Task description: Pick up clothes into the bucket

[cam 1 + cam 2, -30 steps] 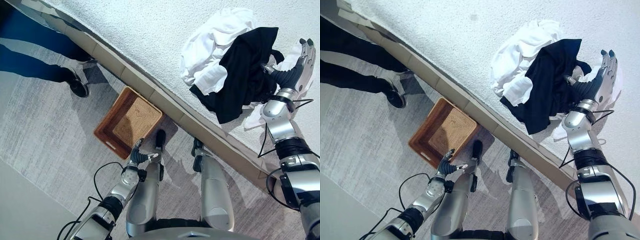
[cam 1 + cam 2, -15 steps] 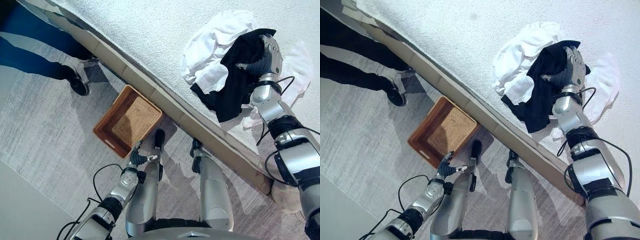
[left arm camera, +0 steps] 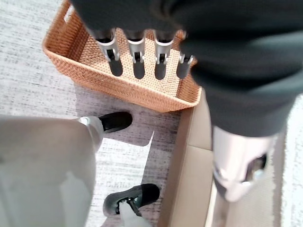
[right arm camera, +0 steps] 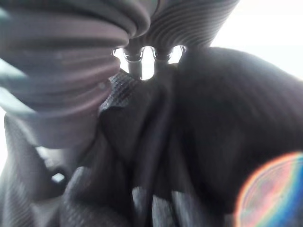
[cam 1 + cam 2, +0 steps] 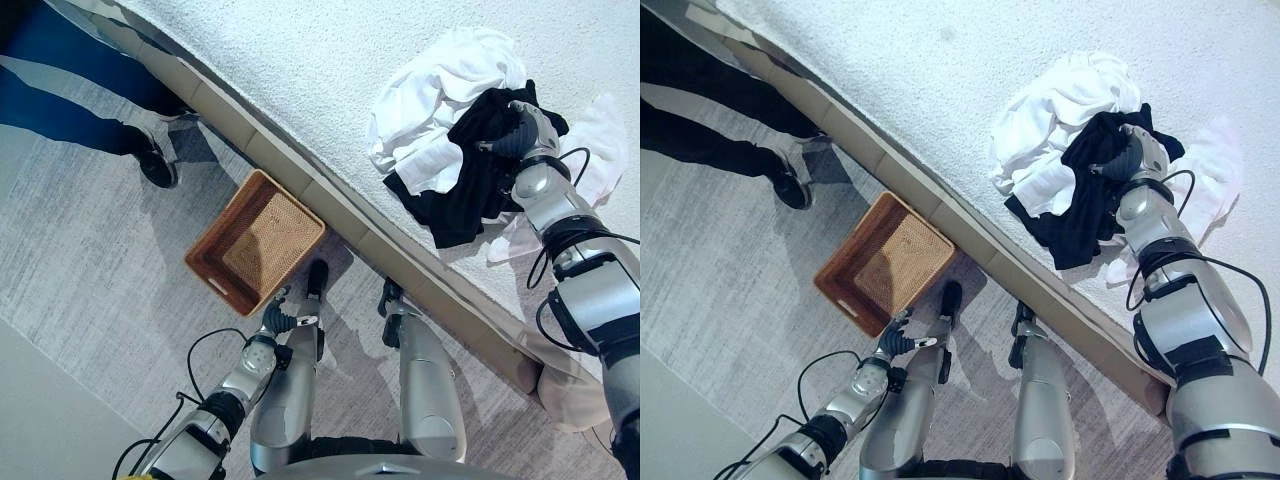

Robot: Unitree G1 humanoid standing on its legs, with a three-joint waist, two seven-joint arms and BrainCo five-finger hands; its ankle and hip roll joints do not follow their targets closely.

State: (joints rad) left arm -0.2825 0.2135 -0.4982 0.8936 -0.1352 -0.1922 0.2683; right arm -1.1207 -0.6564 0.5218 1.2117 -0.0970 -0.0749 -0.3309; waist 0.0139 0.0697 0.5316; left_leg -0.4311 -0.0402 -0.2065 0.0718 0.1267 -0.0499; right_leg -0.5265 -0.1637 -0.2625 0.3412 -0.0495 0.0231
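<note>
We record: black garment [image 5: 470, 180]; white garments [image 5: 430, 85]; orange-brown woven basket [image 5: 257, 240]; white textured bed cover [image 5: 300, 60]; grey streaked carpet [image 5: 90, 270]; tan bed frame [image 5: 330, 215].

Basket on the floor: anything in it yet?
Empty. The woven basket shows a bare bottom; the black garment and white clothes lie on the bed.

I'm seeing bright, even daylight falling on the white bedcover [image 5: 330, 60], nearly washing it out. The basket [image 5: 255, 240] is casting a soft shadow onto the grey floor [image 5: 90, 300]. In the right wrist view, everything close is blurring, and a rainbow flare is glowing in one corner against the black garment [image 4: 222, 123].
</note>
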